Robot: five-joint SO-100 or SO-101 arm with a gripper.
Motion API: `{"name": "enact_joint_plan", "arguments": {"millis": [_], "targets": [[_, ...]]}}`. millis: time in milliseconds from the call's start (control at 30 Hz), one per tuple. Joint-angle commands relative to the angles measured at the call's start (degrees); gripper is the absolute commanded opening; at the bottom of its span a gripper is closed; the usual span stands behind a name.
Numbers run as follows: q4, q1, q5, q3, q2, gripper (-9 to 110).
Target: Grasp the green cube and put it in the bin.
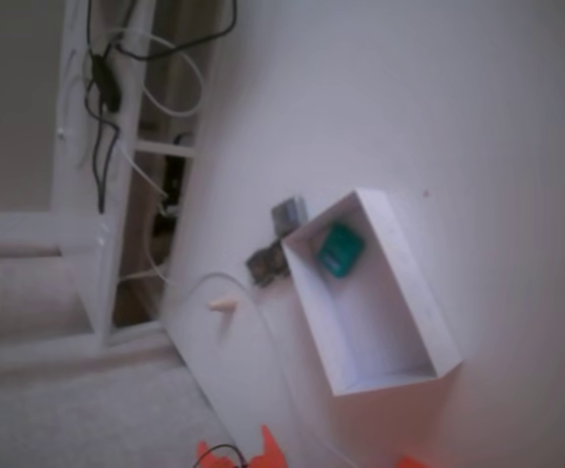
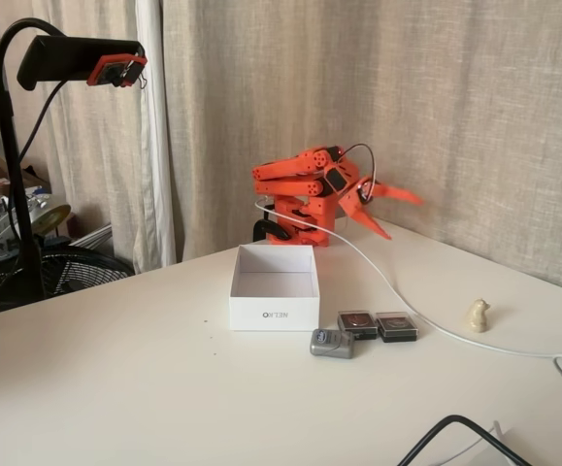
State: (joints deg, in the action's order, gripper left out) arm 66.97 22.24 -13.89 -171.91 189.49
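- Since the green cube (image 1: 340, 250) is already lying inside the bin (image 1: 428, 292), near its upper corner at mid-frame, I am judging the drop done
- I am seeing the gripper (image 2: 389, 216) empty, fingers spread, reaching out to the right of the orange arm (image 2: 300, 189) behind the bin, upper centre of frame
- I am advising a slow retreat, staying clear of the white cable (image 2: 397, 291) and grey blocks (image 2: 378, 325)

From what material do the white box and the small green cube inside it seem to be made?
The white rectangular open-topped box looks like thin matte cardboard: sharp folded edges, thin walls, and small printed lettering on its front. The small teal-green cube with rounded edges, lying in the box, looks like smooth plastic or rubber; the picture is too blurred to decide.
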Motion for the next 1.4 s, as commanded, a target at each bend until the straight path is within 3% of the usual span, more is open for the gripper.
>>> {"name": "enact_joint_plan", "arguments": {"millis": [0, 100, 167, 300, 367, 433, 1367], "targets": [[5.36, -0.35, 0.18, 2.29, 0.44, 39], [9.58, -0.35, 0.26, 3.25, 0.44, 38], [9.58, -0.97, 0.35, 3.25, 0.44, 24], [9.58, -1.14, 0.26, 3.25, 0.44, 22], [9.58, -1.14, 0.26, 3.25, 0.44, 3], [9.58, -1.14, 0.26, 3.25, 0.44, -8], [9.49, -1.14, 0.26, 3.25, 0.44, -8]]}}
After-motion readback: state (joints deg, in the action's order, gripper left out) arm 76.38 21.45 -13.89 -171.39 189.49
